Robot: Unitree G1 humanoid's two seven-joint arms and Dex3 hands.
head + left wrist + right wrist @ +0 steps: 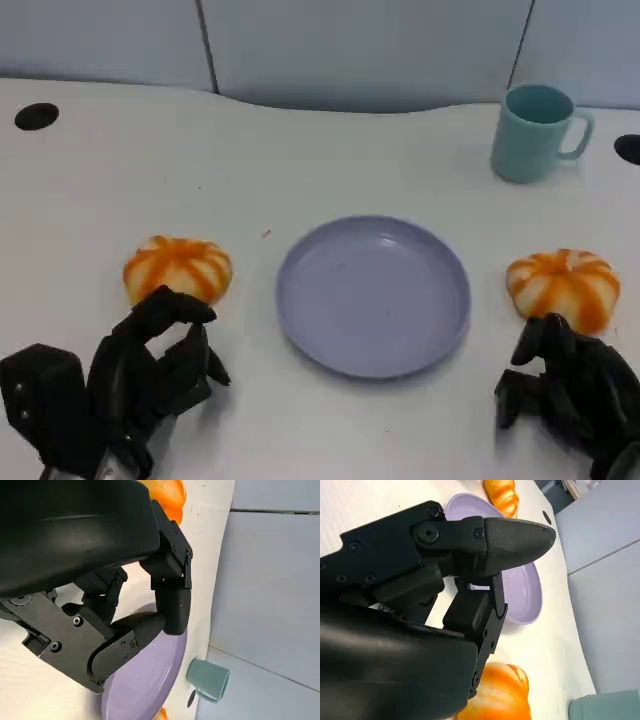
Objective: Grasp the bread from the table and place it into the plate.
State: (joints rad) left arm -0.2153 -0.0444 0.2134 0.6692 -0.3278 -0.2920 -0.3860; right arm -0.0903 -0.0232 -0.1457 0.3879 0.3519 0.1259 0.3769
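Right now I'm seeing two orange breads sitting on the table [330, 430]: left bread [177, 268] and right bread [563, 287], flanking the empty purple plate [373, 295]. Left hand [150, 375] is hovering just short of its bread, fingers curled, holding nothing. Right hand [565, 390] likewise. Teal mug [535, 130] is standing behind.

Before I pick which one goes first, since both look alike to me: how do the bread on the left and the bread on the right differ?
The left bread lies left of the plate, just beyond the left hand; the right bread lies right of the plate, just beyond the right hand. The right bread lies nearer the teal mug. Both are round, orange-and-white striped, resting on the table, held by neither hand.
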